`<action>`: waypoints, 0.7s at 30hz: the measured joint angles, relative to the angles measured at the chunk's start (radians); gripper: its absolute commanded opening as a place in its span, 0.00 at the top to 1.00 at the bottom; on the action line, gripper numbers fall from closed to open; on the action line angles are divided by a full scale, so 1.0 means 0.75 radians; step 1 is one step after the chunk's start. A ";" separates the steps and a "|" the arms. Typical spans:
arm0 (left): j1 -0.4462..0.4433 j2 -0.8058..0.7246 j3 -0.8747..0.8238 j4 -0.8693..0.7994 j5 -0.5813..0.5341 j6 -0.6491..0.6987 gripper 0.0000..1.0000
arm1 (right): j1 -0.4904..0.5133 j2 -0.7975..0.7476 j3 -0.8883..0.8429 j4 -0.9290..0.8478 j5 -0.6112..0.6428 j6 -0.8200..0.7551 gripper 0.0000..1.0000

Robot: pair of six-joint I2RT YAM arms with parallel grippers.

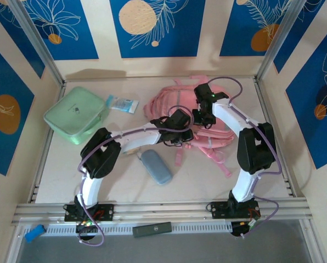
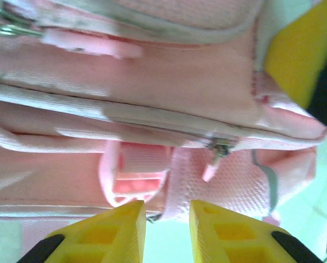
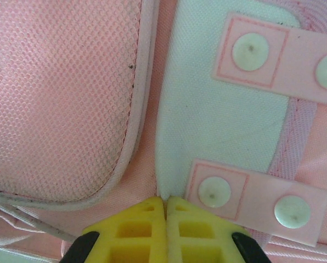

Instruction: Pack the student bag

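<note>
Closed tight: right gripper (image 3: 166, 200), yellow fingers pressed together w/ no gap. Its tips sit at the bottom corner of a pale patch on the large soft pink fabric backpack (image 3: 65, 98); I can't tell if any fabric is pinched. Pink tabs w/ round pale snap studs (image 3: 250, 50) cross that patch.

From overhead I see the backpack (image 1: 172, 98) lying flat at centre-back of the pale table (image 1: 207, 181), straps trailing toward the arms, w/ both grippers over its near side. The left gripper (image 2: 168, 205) is parted w/ nothing between its fingers, just short of a pink strap buckle (image 2: 136, 181); a pink zip pull (image 2: 215, 159) hangs just right of that.

Further out, left of the bag: a small blue-and-white packet (image 1: 122, 103), then a mint green rounded square case (image 1: 75, 115). Near the bag's front-left lies a grey-blue oblong soft pouch (image 1: 156, 166), apart from it.
</note>
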 measured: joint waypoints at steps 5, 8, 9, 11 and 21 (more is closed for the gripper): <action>-0.041 0.001 0.071 -0.017 -0.061 -0.036 0.62 | -0.012 -0.011 -0.010 0.013 -0.040 0.024 1.00; -0.064 0.029 0.129 -0.038 -0.107 -0.034 0.63 | -0.018 -0.015 -0.019 0.023 -0.053 0.038 1.00; -0.070 0.047 0.151 -0.043 -0.124 -0.033 0.63 | -0.021 -0.016 -0.020 0.024 -0.058 0.043 1.00; -0.081 0.078 0.174 -0.050 -0.164 -0.024 0.63 | -0.024 -0.016 -0.020 0.024 -0.065 0.050 1.00; -0.105 0.195 0.208 -0.046 -0.241 0.031 0.64 | -0.032 -0.016 -0.021 0.027 -0.079 0.065 1.00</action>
